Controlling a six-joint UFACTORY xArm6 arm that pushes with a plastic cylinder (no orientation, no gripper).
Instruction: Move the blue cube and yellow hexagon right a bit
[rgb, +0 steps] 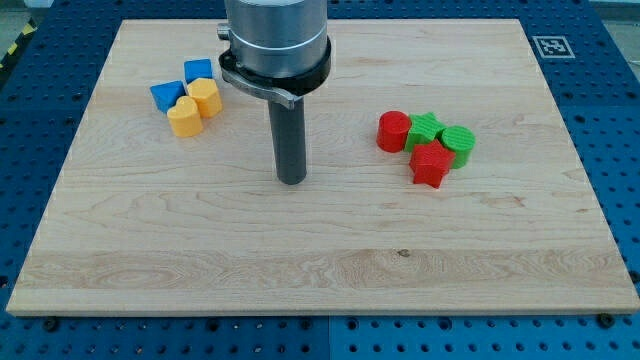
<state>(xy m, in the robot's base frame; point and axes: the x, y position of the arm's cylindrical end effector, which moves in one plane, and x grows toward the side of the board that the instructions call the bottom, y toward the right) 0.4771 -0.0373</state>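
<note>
Tip (291, 181) of the rod sits near the middle of the wooden counter (300, 270), touching no block. There is no gripper on this arm, so nothing is spread, pressed together or pinching; the rod simply ends at the board.

From the tip, the blue cube (198, 71) and the yellow hexagon (206, 96) lie at about ten o'clock, well apart from it. The two touch each other, cube at the hexagon's twelve o'clock. They belong to a tight cluster with a second blue block (166, 95), shape unclear, and a yellow heart-like block (184, 117), both pressed in on the nine and seven o'clock sides.

That is the relation that matters: the tip stands on the three o'clock side of the pair, the very side they must travel toward. My judgement is that it needs to get round to their nine o'clock side first, where the neighbouring blocks crowd the approach.

Red and green blocks (428, 146) cluster far off at three o'clock.
</note>
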